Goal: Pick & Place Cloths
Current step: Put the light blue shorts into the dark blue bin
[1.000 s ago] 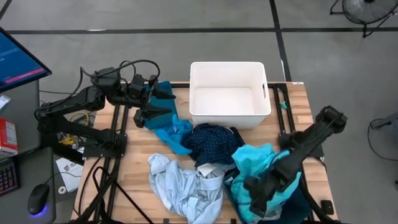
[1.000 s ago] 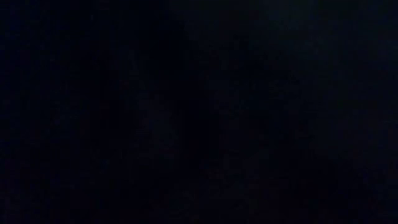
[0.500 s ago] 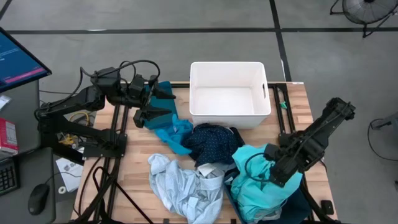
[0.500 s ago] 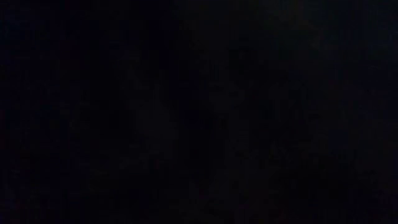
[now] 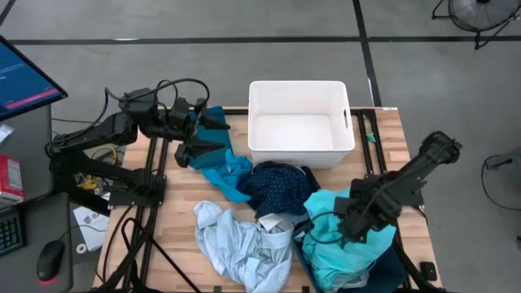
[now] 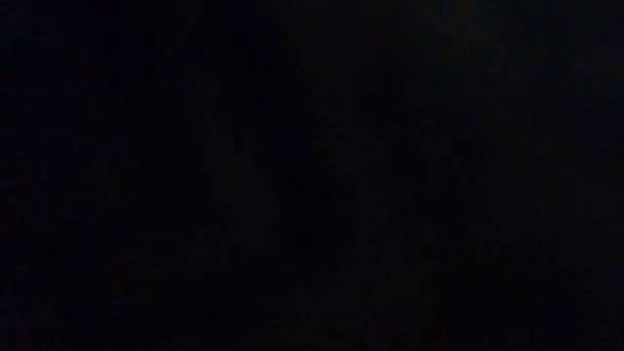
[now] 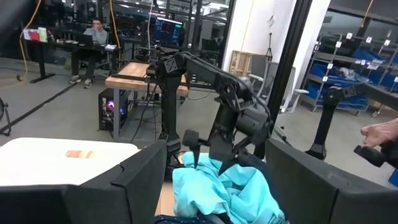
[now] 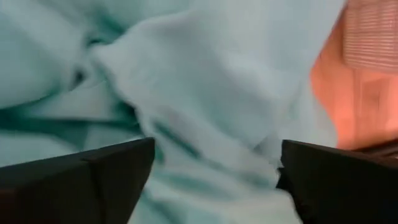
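Overhead, right end effector (image 5: 352,225) hangs wide apart above turquoise cloth (image 5: 338,244).

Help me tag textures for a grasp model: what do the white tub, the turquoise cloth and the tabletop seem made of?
White tub: apparently rigid plastic, smooth and matte, with straight walls and rounded corners. Turquoise cloth: soft fabric, matte, lying in loose folds and creases; the weave cannot be told. Tabletop: looks like wood, light planks with visible grain and seams, under a faint sheen.

My arms: dark, jointed | left arm (image 5: 122,130): looped black cables | right arm (image 5: 399,191): black | fingers (image 7: 134,180): broad, dark, flat-faced
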Controlling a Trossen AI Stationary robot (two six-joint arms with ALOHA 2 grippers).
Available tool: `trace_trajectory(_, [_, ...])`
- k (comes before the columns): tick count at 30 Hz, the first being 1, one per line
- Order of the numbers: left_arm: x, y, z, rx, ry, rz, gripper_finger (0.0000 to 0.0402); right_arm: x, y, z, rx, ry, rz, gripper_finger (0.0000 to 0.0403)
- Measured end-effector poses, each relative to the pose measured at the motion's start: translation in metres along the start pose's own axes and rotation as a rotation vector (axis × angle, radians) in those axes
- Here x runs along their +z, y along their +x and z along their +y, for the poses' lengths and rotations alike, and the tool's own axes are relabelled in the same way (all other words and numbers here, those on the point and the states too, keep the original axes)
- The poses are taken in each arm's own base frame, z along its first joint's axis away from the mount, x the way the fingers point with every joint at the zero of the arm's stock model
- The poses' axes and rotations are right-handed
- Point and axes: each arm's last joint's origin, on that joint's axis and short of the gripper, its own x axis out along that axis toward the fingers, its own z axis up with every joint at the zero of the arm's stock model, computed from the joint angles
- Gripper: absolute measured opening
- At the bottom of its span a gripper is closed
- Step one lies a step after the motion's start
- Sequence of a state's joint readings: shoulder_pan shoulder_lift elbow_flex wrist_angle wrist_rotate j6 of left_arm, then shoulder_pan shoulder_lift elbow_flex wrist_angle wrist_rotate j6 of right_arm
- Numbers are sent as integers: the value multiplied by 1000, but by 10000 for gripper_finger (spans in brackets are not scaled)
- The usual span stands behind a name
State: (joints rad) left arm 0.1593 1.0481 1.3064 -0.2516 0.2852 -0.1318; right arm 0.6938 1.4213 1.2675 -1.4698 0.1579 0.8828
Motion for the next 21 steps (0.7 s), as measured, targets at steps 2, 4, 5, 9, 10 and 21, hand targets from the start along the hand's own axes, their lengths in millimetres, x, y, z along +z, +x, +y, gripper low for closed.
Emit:
trace_trajectory(2, [0, 0, 0, 0, 19, 1, 258, 5, 9, 0, -22, 17, 20, 363])
trace_trajectory(4, [0, 0, 0, 0, 21, 1, 258, 10, 16, 3, -43, 28, 44, 363])
trace_trajectory(5, [0, 0, 0, 0, 21, 1, 258, 13, 19, 5, -48, 30, 56, 354])
trace_trajectory(9, [0, 0, 0, 0, 21, 3, 258, 19, 24, 13, -63, 10, 92, 253])
trace_trajectory(10, [0, 0, 0, 0, 21, 3, 258, 20, 26, 14, -70, 8, 99, 214])
trace_trajectory(21, [0, 0, 0, 1, 22, 2, 257, 34, -33, 13, 49, 123, 0, 7])
